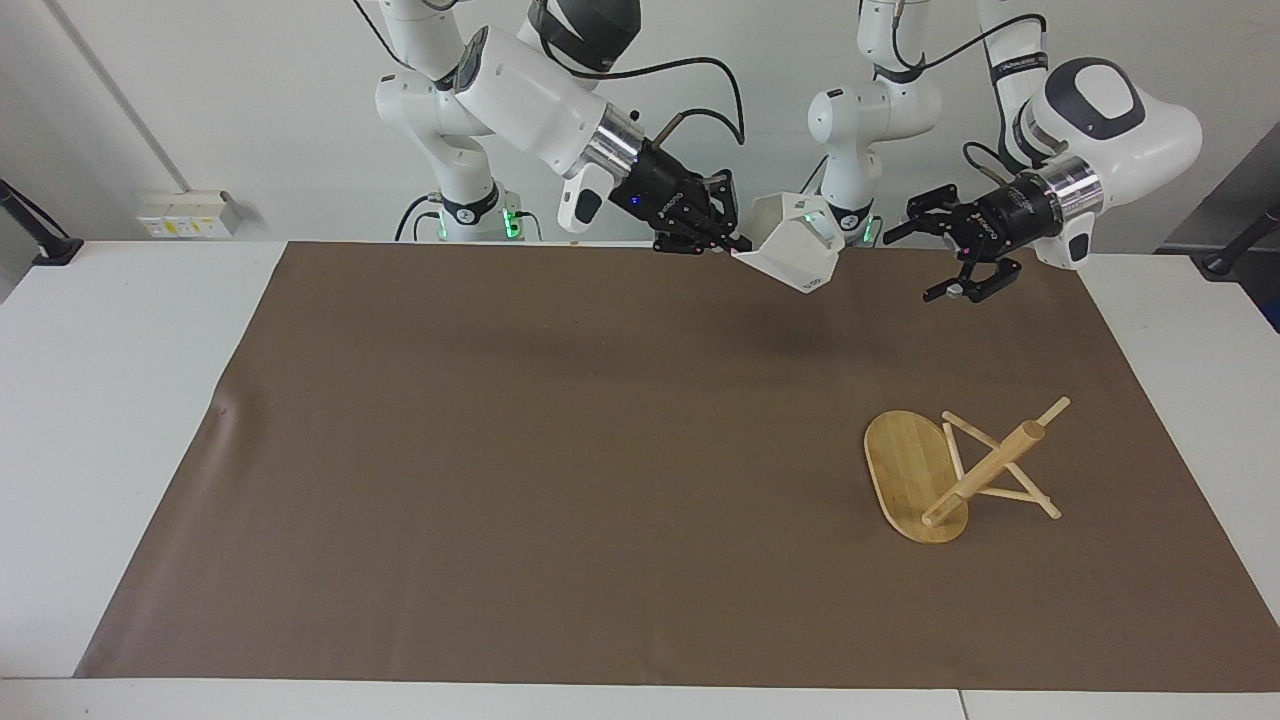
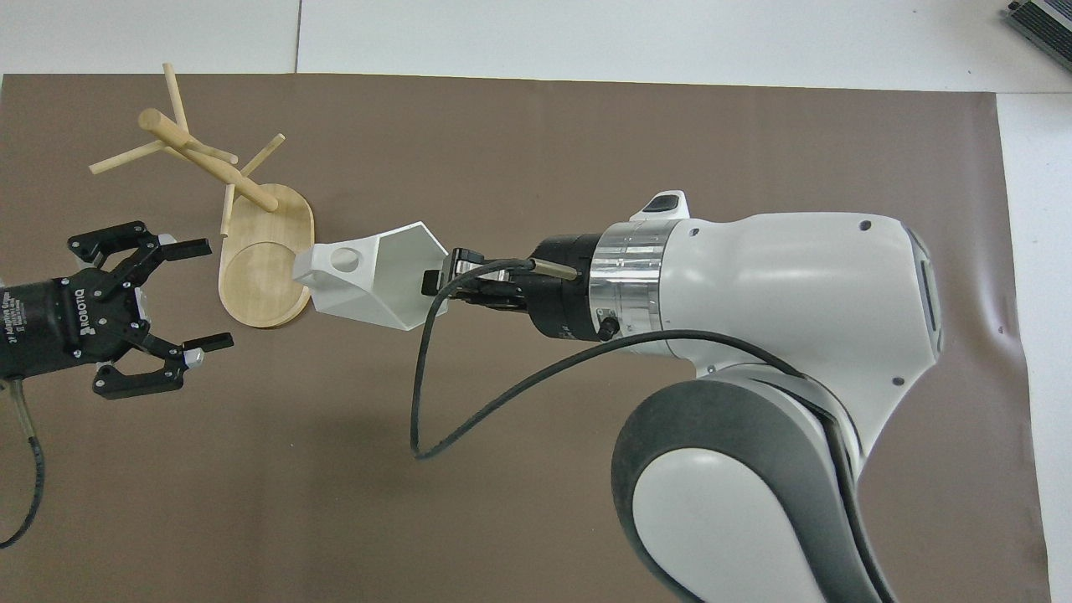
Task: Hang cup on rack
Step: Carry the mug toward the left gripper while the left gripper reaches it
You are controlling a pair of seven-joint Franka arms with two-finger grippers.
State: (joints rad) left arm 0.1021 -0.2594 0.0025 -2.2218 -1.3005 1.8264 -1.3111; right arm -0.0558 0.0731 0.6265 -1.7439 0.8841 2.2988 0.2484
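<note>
The white faceted cup (image 1: 797, 256) (image 2: 368, 280) hangs tilted in the air over the middle of the brown mat. My right gripper (image 1: 735, 250) (image 2: 435, 285) is shut on its rim wall. The boxy handle with its hole points toward my left gripper (image 1: 955, 262) (image 2: 219, 293), which hovers open and empty a short way from the cup. The bamboo rack (image 1: 985, 468) (image 2: 205, 159) rests on its oval base (image 1: 905, 465) (image 2: 264, 285) toward the left arm's end of the table, farther from the robots. From overhead the raised cup overlaps the base's edge.
A brown mat (image 1: 560, 450) covers most of the white table (image 1: 120, 400). A black cable (image 2: 469, 402) loops from the right wrist over the mat.
</note>
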